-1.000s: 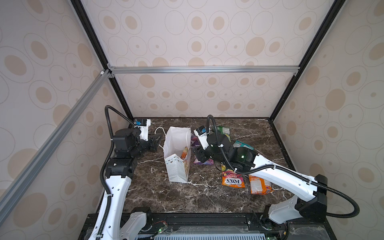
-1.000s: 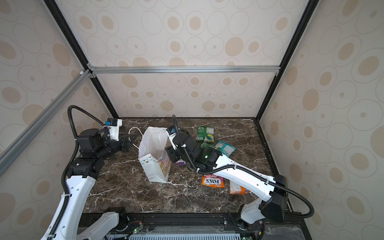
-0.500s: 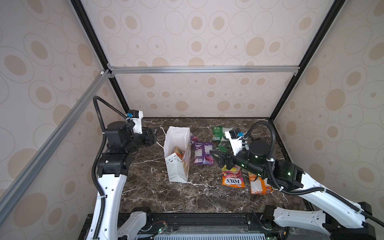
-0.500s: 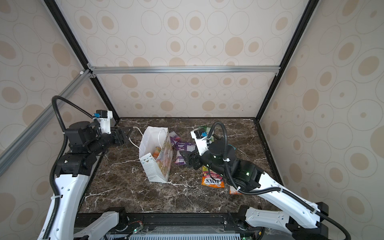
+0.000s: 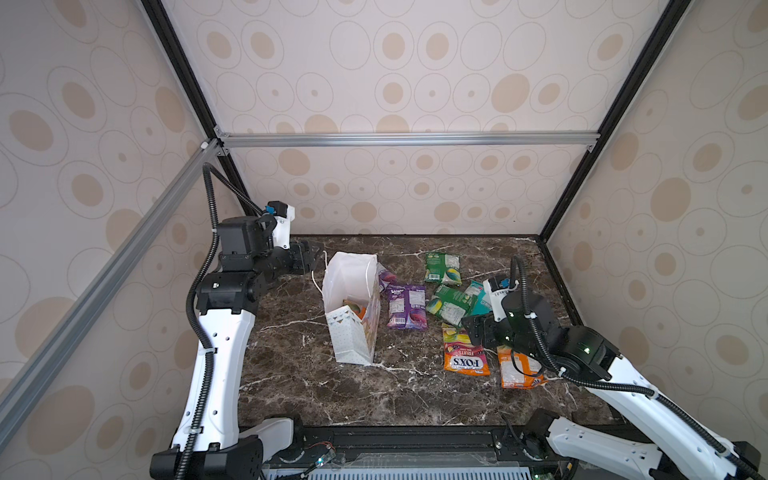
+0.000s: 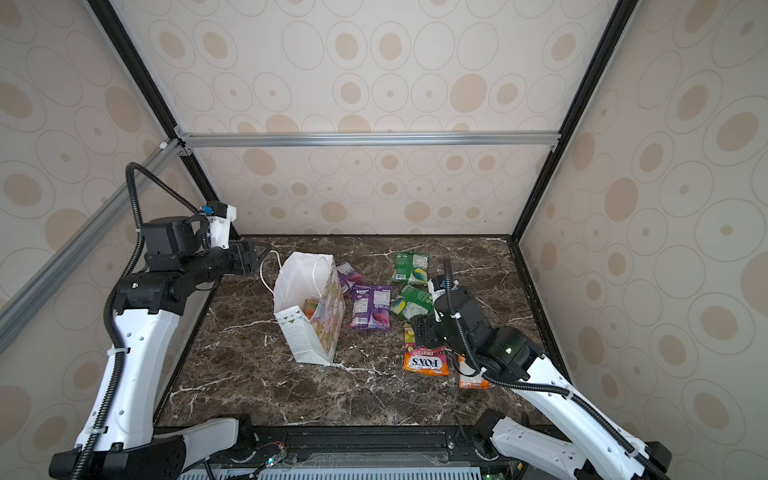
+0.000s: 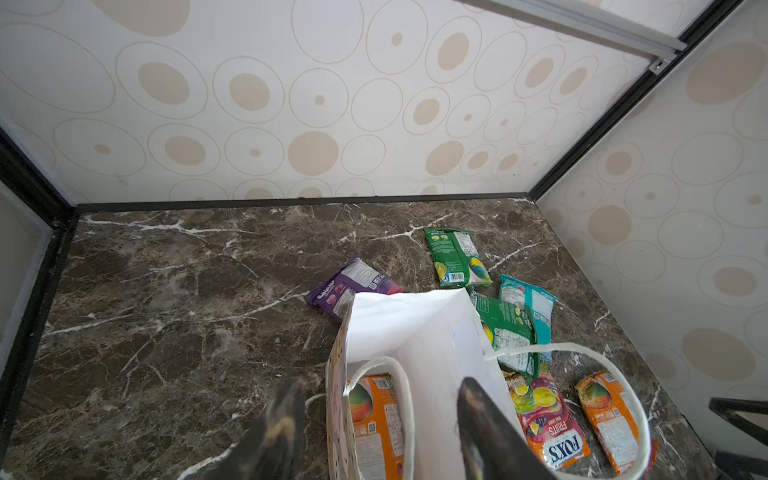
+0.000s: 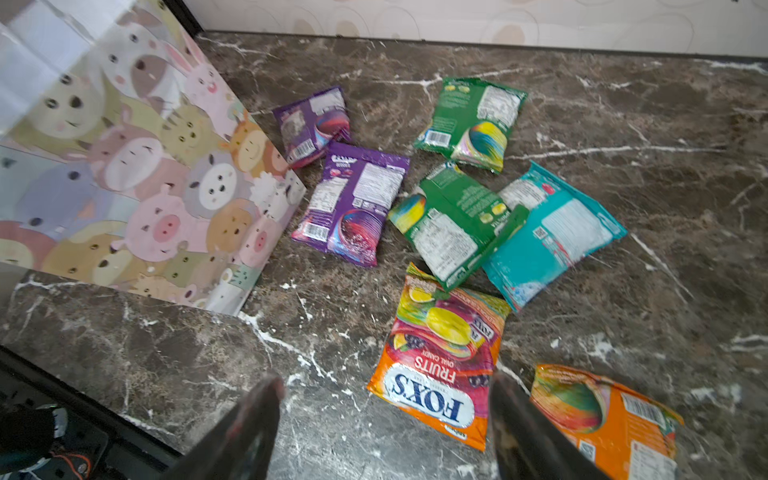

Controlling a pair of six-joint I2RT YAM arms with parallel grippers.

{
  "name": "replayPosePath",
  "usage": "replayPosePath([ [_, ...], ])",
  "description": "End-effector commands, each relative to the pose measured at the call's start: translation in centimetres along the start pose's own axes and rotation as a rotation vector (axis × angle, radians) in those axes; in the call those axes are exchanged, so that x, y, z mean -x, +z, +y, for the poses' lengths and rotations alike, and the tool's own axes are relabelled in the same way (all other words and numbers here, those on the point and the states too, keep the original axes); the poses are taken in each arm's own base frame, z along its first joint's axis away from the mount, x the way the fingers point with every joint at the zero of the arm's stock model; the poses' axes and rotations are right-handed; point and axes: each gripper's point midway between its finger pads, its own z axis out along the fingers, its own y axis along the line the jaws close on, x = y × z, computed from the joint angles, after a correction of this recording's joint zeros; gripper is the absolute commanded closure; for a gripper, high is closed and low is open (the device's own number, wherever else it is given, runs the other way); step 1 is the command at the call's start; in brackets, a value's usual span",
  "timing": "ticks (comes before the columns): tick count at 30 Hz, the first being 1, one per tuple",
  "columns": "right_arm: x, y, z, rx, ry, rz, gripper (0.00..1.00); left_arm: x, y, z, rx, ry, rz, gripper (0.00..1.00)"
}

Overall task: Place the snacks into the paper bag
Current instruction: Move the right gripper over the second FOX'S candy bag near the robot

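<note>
The dark marble counter [image 5: 291, 374] carries all items. The paper bag [image 5: 352, 343] stands upright left of centre, mouth open, with a dotted narrow side bearing triangle bunting and a broad side printed with cartoon animals. One white cord handle [image 6: 266, 270] hangs outward toward the left arm. One orange packet [image 7: 374, 419] stands inside the bag against its wall. Seven snacks lie flat on the counter to the right of the bag. An orange FOX'S packet [image 5: 465, 357] lies nearest the front, with a second orange packet [image 5: 519, 370] just beside it, partly hidden by the right arm. A large purple packet [image 5: 406, 307] lies near the bag's broad side, and a smaller purple packet [image 5: 385, 276] sits against the bag farther back. One green packet [image 5: 451, 305] overlaps a teal packet [image 5: 480, 297] and touches the top edge of the FOX'S packet. Another green packet [image 5: 443, 268] lies apart toward the rear wall. The right pincer [image 8: 386, 380] hovers over the FOX'S packet, jaws wide, holding nothing. The left pincer [image 7: 380, 384] is raised beside the bag's mouth near the outward handle, jaws moderately parted and empty; contact with the cord cannot be determined.
</note>
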Motion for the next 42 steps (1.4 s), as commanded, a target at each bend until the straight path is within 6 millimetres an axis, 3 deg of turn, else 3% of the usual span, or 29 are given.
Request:
replayPosePath([
  [1,-3.3,1.3,-3.0,-0.151,0.052,0.141,0.19,1.1,-2.8,-1.8,-0.031,0.08,-0.053,0.42],
  [5,-6.6,4.1,-5.6,-0.265,0.126,0.31,0.19,1.1,-4.2,-2.8,-0.046,0.107,-0.077,0.46],
  [8,-8.1,5.6,-5.8,-0.258,0.183,0.346,0.19,0.7,-3.9,-2.4,-0.034,0.134,-0.066,0.46],
  [10,-8.6,6.0,-5.9,-0.253,0.213,0.337,0.19,0.6,-3.3,-1.2,0.026,0.125,-0.057,0.47],
  [14,-9.8,6.2,-7.0,-0.27,0.264,0.322,0.19,0.3,-1.9,-0.8,0.013,0.126,-0.069,0.49],
  [18,-11.0,6.7,-8.2,-0.276,0.329,0.306,0.18,-0.1,-0.3,-1.1,-0.038,0.143,-0.055,0.54],
  [22,-12.2,8.0,-8.3,-0.229,0.382,0.305,0.17,-0.4,-0.4,-2.5,-0.122,0.173,-0.078,0.56],
  [27,-12.4,9.9,-7.9,-0.178,0.415,0.302,0.17,-0.9,-0.5,-2.9,-0.148,0.189,-0.101,0.54],
  [34,-11.4,11.7,-9.4,-0.175,0.475,0.251,0.16,-2.2,0.7,-2.3,-0.15,0.182,-0.06,0.55],
  [42,-10.5,13.9,-9.7,-0.118,0.502,0.24,0.2,-3.0,1.7,-1.7,-0.141,0.175,-0.028,0.78],
])
